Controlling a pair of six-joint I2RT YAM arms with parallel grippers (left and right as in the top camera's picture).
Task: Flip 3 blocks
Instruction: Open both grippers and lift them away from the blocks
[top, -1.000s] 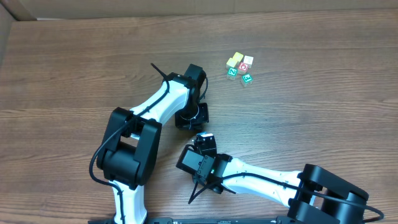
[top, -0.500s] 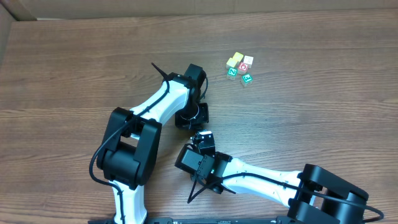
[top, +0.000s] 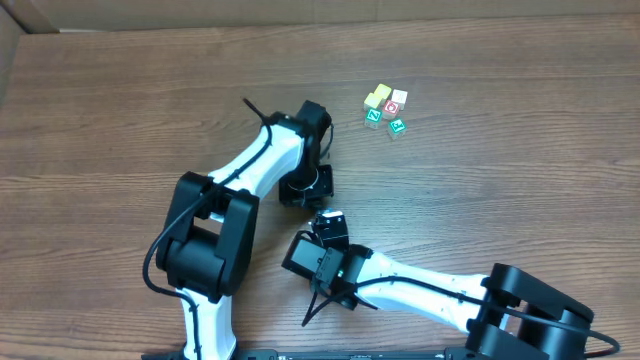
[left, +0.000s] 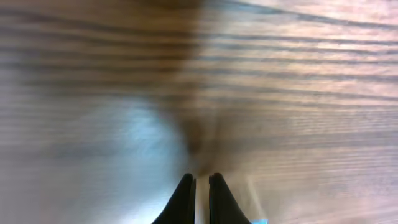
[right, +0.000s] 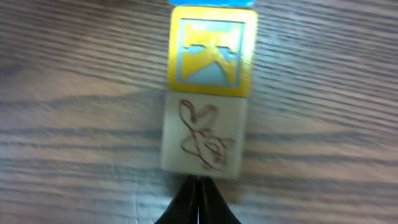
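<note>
Wood-grain counter (right: 62, 62) bears a cream wooden cube with red squiggle (right: 202, 134) just beyond the right fingers (right: 186, 206), pinched shut seemingly to nudge it over, left fingers (left: 184, 200) likewise shut.

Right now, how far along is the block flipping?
Done: nothing I can confirm; the faces don't show whether any were flipped. In hand: the shut right tool sits empty at the cream cube with a reddish drawing, which abuts a yellow-framed cube. Remaining: probably all three flips.

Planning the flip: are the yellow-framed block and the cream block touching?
Touching. Right wrist view shows the yellow-framed block and cream block edge to edge.
</note>
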